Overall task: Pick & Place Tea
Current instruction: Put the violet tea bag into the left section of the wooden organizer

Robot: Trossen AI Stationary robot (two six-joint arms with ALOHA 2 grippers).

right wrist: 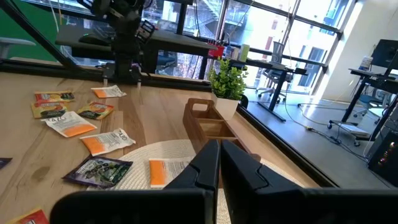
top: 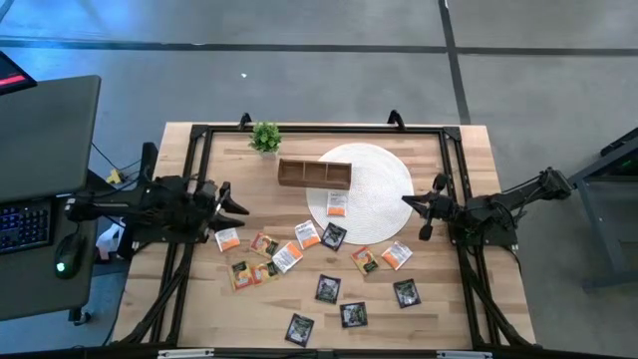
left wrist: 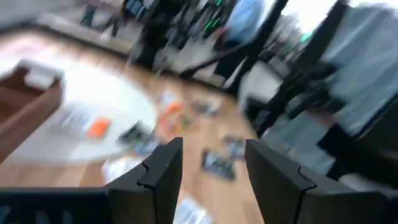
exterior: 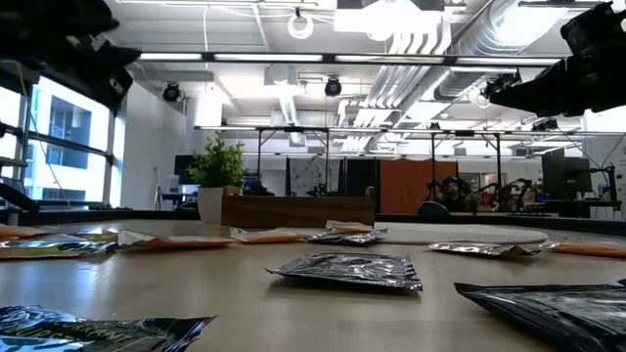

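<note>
Several tea sachets lie flat on the wooden table [top: 439, 299]: black ones [top: 328, 288], white-and-orange ones [top: 287, 256] and yellow-brown ones [top: 242, 273]. One white-and-orange sachet [top: 337, 204] lies on the round white mat [top: 384, 179], seen too in the right wrist view [right wrist: 165, 172]. My left gripper [top: 237, 202] hangs open above the table's left part, off the table, touching nothing [left wrist: 211, 163]. My right gripper [top: 407, 201] is shut and empty [right wrist: 219, 155], held over the mat's right edge.
A brown wooden compartment tray [top: 314, 173] stands on the mat's far-left edge [right wrist: 208, 121]. A small potted plant [top: 265, 137] stands by the far edge. A black frame [top: 319, 130] runs around the table. A desk with a keyboard [top: 25, 224] stands left of the table.
</note>
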